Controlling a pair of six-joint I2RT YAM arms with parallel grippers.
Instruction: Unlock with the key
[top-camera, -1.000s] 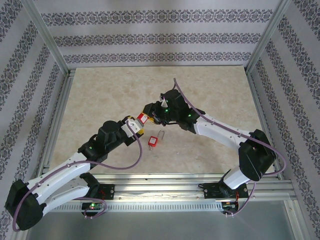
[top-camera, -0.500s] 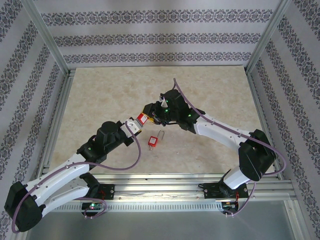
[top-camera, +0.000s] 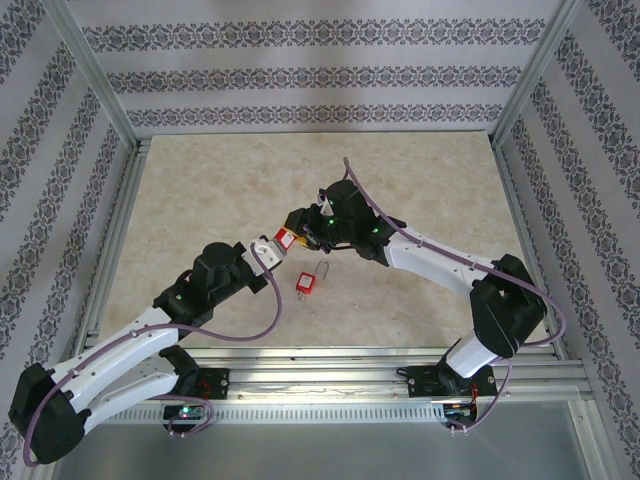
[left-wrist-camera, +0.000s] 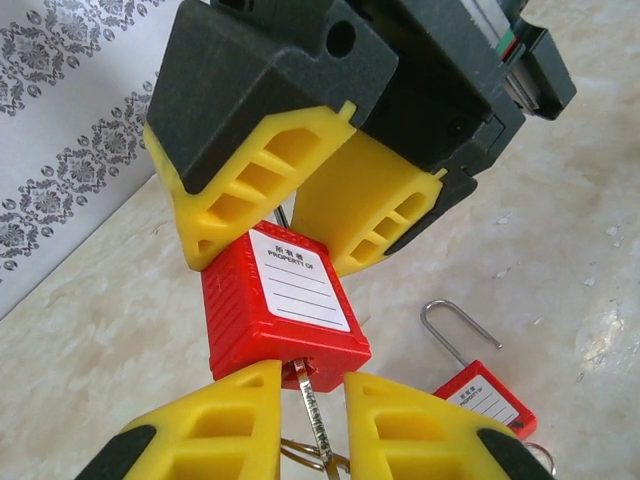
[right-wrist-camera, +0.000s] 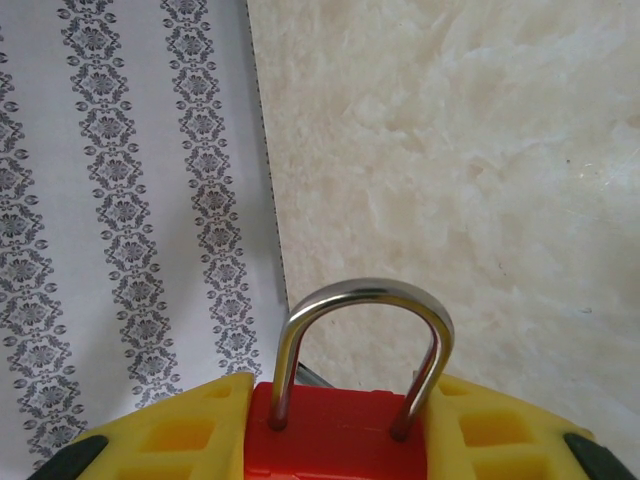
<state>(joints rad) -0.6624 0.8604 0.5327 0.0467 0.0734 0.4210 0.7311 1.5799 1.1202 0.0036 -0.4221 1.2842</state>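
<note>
The red padlock (left-wrist-camera: 280, 320) is being held near the middle of the table (top-camera: 200, 190), seemingly raised off it, with the key (left-wrist-camera: 309, 398) meeting its underside, apparently in the keyway. The right gripper (right-wrist-camera: 340, 432) is clamping the padlock body from both sides, its fingers parted only by the body's width. Both legs of the shackle (right-wrist-camera: 365, 340) are sitting in the body. The left gripper (left-wrist-camera: 311, 405) is bracketing the key blade, fingers nearly together, with slim gaps showing at the tips.

The step in hand is judged to be turning the key. With its hold on the key made firm first, the left wrist should be rolling about the blade's own line while the right gripper is bracing the body against the twist. Any sideways push risks bending the blade or levering the padlock loose.

A second padlock (left-wrist-camera: 478, 395) is lying on the table just beside.

The key's head is falling below the left wrist view's edge, so whether the left fingers are actually pinching it cannot be told. How deep the blade is sitting is hidden inside the body.
</note>
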